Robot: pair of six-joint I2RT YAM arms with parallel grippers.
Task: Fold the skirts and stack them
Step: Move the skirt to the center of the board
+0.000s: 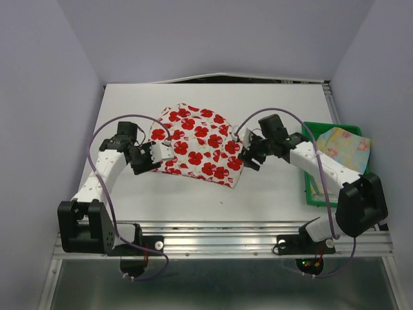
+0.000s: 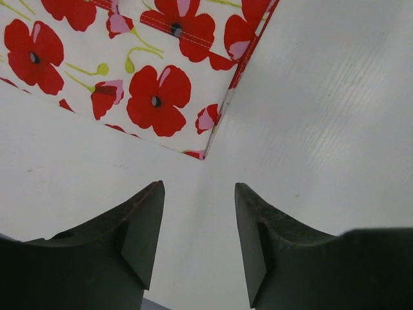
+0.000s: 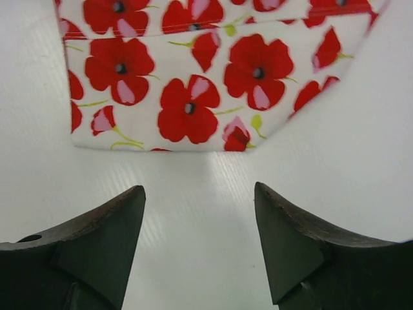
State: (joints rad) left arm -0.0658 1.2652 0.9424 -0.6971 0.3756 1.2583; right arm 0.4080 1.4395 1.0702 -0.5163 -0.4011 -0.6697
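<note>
The white skirt with red flowers (image 1: 197,145) lies spread flat in the middle of the table. My left gripper (image 1: 161,153) is open and empty just off its left edge; the left wrist view shows a skirt corner (image 2: 155,97) ahead of the fingers (image 2: 139,226). My right gripper (image 1: 247,158) is open and empty just off the skirt's right edge; the right wrist view shows the skirt's edge (image 3: 193,97) ahead of the fingers (image 3: 287,236). The pale yellow floral skirt (image 1: 345,148) lies in the green tray (image 1: 316,200) at the right.
The white table (image 1: 258,187) is walled by pale panels at left, right and back. The green tray stands near the table's right edge, next to my right arm. A metal rail runs along the near edge.
</note>
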